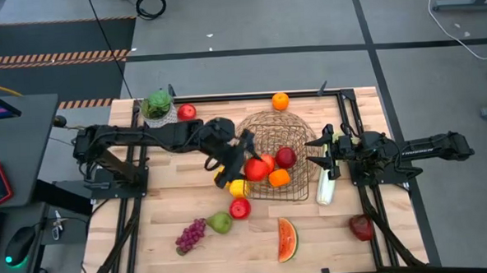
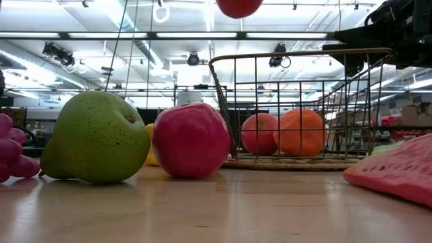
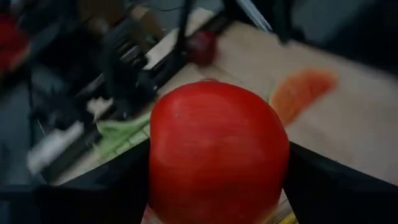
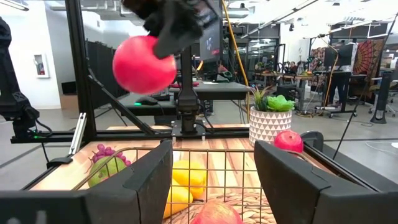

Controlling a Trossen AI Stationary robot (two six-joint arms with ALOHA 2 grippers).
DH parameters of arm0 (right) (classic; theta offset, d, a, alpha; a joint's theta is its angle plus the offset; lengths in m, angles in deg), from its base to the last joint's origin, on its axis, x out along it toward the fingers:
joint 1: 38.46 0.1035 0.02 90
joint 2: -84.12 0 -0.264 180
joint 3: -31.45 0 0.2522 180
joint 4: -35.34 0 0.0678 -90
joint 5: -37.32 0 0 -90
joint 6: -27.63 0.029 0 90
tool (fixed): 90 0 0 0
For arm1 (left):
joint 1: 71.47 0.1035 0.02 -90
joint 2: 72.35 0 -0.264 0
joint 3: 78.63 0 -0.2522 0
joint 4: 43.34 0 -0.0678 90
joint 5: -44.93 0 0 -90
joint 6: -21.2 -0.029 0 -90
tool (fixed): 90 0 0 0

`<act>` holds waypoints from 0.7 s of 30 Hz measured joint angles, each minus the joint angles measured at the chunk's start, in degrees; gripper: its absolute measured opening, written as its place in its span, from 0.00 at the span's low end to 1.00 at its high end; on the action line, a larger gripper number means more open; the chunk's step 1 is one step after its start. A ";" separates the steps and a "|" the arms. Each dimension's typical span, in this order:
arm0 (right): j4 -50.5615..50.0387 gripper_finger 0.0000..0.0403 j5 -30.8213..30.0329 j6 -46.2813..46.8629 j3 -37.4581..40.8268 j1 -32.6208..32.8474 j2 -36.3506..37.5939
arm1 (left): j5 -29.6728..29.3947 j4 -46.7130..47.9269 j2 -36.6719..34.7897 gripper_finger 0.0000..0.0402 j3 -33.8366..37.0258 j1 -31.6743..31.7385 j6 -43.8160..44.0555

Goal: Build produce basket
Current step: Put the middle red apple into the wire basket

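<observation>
The square dark wire basket [image 1: 286,126] stands mid-table with a red apple [image 1: 285,157] and an orange [image 1: 279,178] inside. My left gripper [image 1: 249,161] is shut on a red apple [image 1: 256,170] over the basket's left rim. The same apple shows in the left wrist view [image 3: 217,155], the right wrist view [image 4: 144,64] and the low view [image 2: 239,5]. My right gripper [image 1: 325,152] is open and empty at the basket's right side, looking over its rim [image 4: 211,151]. A pale-green celery stalk [image 1: 325,185] lies beside it. My left gripper pinches the red apple by two opposite sides [image 3: 163,163] between its two fingers [image 3: 93,193]. The fingers slant down from the table's left. The apple is lifted clear, above the basket's rim height.
On the table near the basket are a yellow piece [image 1: 238,188], a red apple [image 1: 240,208], a green pear [image 1: 220,222], purple grapes [image 1: 190,235], a watermelon slice [image 1: 287,239] and a dark red apple [image 1: 361,227]. At the far edge are an orange [image 1: 281,100], an apple [image 1: 186,112] and a potted plant [image 1: 158,107].
</observation>
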 joint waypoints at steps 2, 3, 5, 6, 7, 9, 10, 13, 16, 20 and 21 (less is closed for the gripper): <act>-0.01 0.57 -0.01 0.00 -0.01 0.00 0.00 | 0.01 -2.04 0.00 0.77 0.00 0.80 9.63; 0.00 0.57 -0.02 -0.01 0.01 -0.01 0.00 | -0.01 -3.07 0.00 0.77 0.00 1.16 14.15; 0.00 0.57 -0.02 0.00 0.01 -0.01 0.00 | -0.27 -5.04 0.00 0.77 0.00 1.84 22.79; 0.00 0.57 -0.02 0.00 -0.01 -0.01 0.00 | -0.63 -5.86 0.00 0.77 0.00 2.18 27.08; 0.00 0.57 -0.02 -0.02 0.01 -0.01 0.00 | -1.27 -6.64 0.00 0.77 0.00 2.48 31.18; 0.00 0.57 -0.01 0.00 0.00 0.01 0.00 | -2.80 -7.84 0.00 0.77 0.00 2.95 38.64; 0.00 0.57 -0.01 -0.02 0.00 0.00 0.00 | -4.12 -7.86 0.00 0.77 0.00 3.06 41.84; -0.02 0.57 0.00 -0.02 -0.01 0.01 0.00 | -9.38 -7.69 0.00 0.77 0.00 3.16 49.60; -0.02 0.57 0.00 -0.02 -0.01 0.01 0.00 | -13.74 -7.67 0.00 0.77 0.00 3.16 55.39; -0.02 0.57 0.00 -0.02 0.00 0.00 0.00 | -16.12 -7.56 0.00 0.77 0.00 3.16 60.34; -0.01 0.57 -0.01 -0.01 -0.01 0.00 -0.01 | -16.83 -7.59 0.11 0.77 0.00 3.14 60.85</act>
